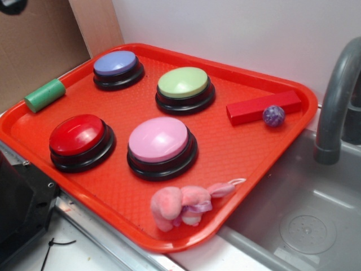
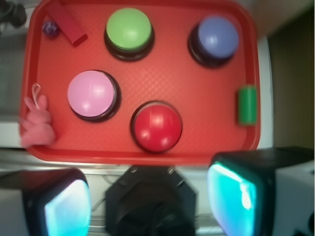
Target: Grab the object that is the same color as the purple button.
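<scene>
Tray (image 1: 242, 164) (red, textured) sits beside grey sink (image 1: 316, 226).

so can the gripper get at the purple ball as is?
Probably yes. The purple ball lies uncovered, open from above, though the red block sits tight beside it. The gripper looks open, back off the tray.

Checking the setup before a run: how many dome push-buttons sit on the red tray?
4: purple button at the far left, green button far right, red button near left, pink button near right. None appear hidden.
</scene>
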Controlling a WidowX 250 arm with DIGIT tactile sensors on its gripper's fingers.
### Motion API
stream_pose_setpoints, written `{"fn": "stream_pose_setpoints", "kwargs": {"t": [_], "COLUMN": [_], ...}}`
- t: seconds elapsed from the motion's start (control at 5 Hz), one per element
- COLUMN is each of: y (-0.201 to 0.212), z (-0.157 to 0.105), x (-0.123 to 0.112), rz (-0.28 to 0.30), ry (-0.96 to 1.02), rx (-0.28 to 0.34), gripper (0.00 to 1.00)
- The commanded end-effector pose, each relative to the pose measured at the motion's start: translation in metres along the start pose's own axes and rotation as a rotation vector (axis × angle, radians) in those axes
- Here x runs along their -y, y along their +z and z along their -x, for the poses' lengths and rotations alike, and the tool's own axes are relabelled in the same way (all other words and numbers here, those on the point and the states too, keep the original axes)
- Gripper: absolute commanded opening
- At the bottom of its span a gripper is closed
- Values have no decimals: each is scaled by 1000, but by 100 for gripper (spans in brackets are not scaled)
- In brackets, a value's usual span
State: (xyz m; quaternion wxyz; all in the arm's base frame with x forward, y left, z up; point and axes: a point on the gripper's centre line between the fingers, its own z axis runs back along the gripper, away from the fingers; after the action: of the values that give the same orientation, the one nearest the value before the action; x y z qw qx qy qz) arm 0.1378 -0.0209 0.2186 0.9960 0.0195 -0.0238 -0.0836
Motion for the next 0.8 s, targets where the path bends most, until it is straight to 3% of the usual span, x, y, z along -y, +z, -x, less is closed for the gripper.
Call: {"fn": "stream_pose_setpoints", "kwargs": {"t": [0.0, 0.2, 0.4, 0.6], "y": [-5, -24, -37, -50], "z": [-35, -67, -89, -111], "x": [11, 23, 39, 55], "rz": [-79, -70, -86, -88], "ry": [-277, -520, -773, -1018], "rx": [96, 193, 214, 281], "gripper": [100, 100, 100, 100]}}
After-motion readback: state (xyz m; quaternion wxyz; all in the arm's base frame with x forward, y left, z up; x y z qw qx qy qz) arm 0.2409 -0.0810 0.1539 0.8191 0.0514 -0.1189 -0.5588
